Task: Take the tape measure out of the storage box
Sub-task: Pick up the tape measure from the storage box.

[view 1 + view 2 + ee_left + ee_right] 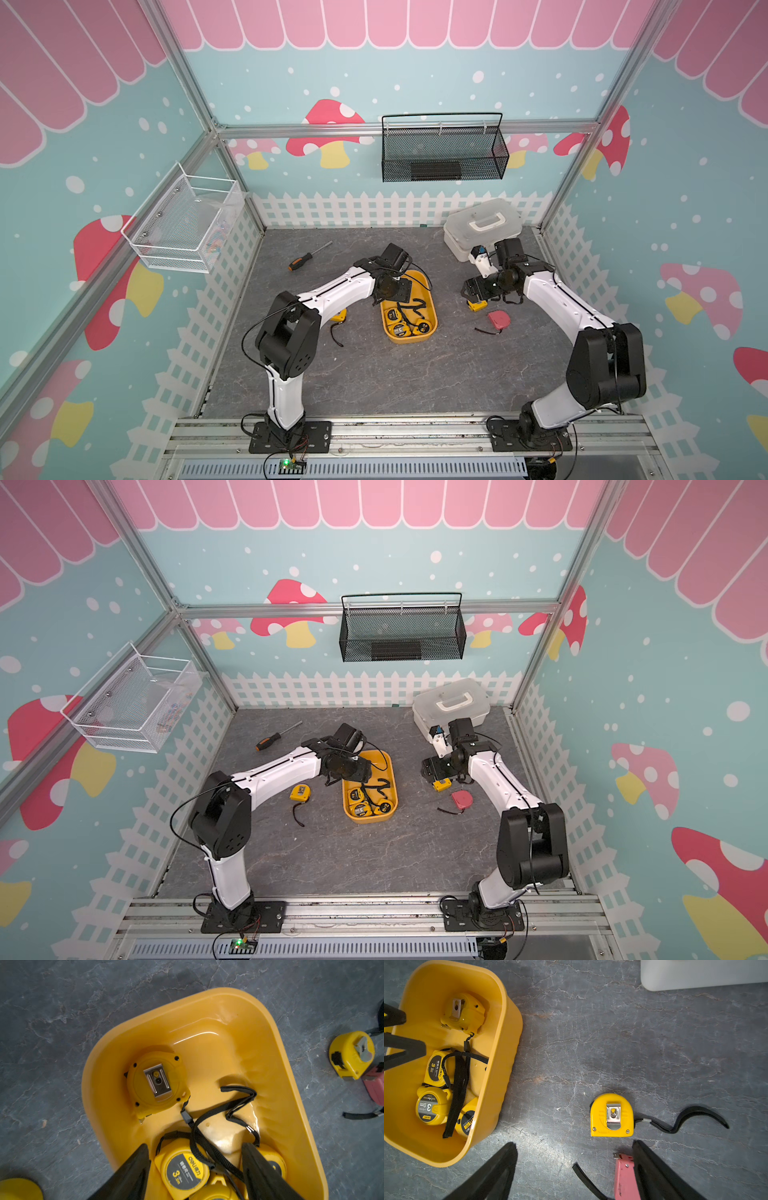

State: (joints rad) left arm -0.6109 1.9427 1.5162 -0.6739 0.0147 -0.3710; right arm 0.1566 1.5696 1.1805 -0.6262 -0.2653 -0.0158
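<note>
Four yellow tape measures lie in the yellow storage box (409, 340), which sits in the middle of the grey worktop (374, 374). The lone tape measure (158, 1082) lies at the far end of the box with its metal clip up. The three other tape measures (431, 1107) are bunched at the near end, with black straps (458, 1088) lying over them.

The left end effector (196, 1146) hangs over the box with its fingers apart, holding nothing. The right end effector (574, 1142) is to the right of the box. Its fingers are apart too, and it is empty. It is close to a loose yellow tape measure (611, 1115) that lies clip up on the worktop. A pink tape measure (498, 320) lies just beside that one.

Another yellow tape measure (300, 792) lies left of the box. A screwdriver (305, 259) lies far left, and a white case (478, 226) stands far right.
</note>
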